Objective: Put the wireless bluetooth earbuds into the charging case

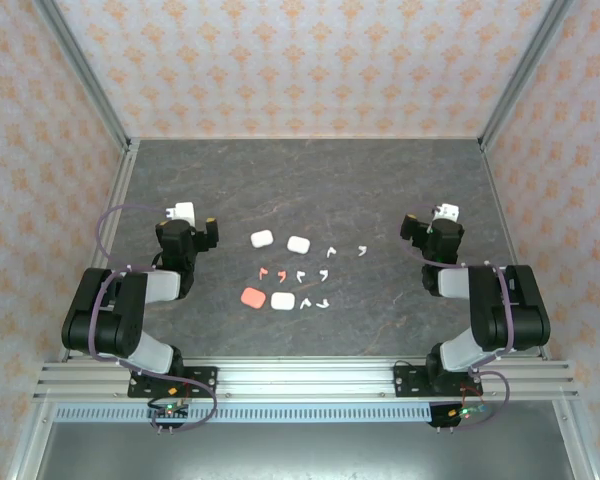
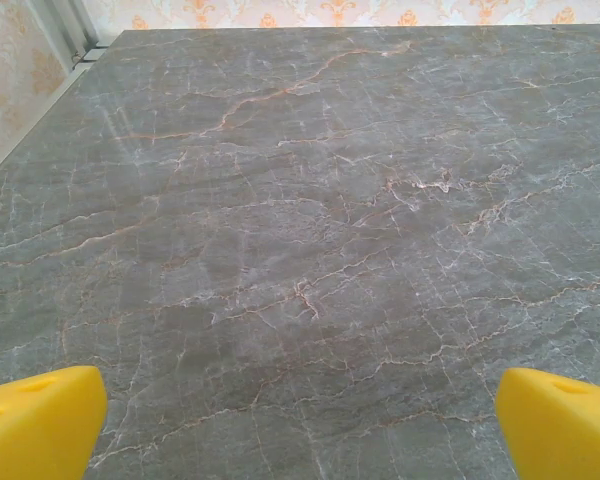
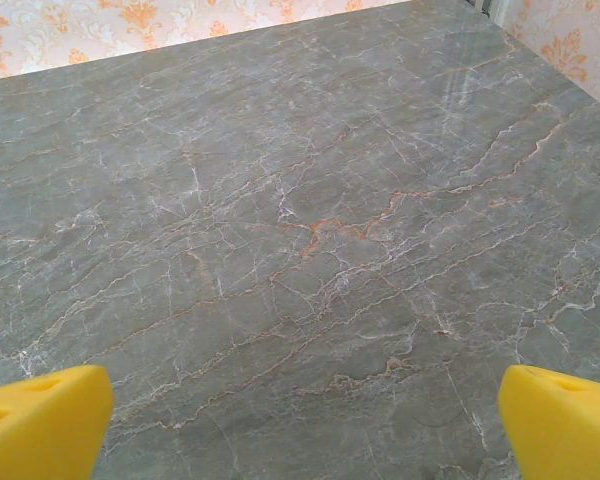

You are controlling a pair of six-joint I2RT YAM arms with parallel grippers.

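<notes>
Several tiny white earbuds and two coral-red ones lie loose on the dark marble table, near the centre. Just left of the white ones sit the charging cases, lids shut: two white at the back, one coral and one white in front. My left gripper hovers left of the cases, open, its yellow fingertips wide apart over bare marble. To the right of the earbuds, my right gripper is open too, with yellow fingertips over bare marble.
The table is walled by patterned panels at the back and both sides, with metal posts at the corners. Both arm bases stand on the aluminium rail at the near edge. The far half of the table lies beyond the cases.
</notes>
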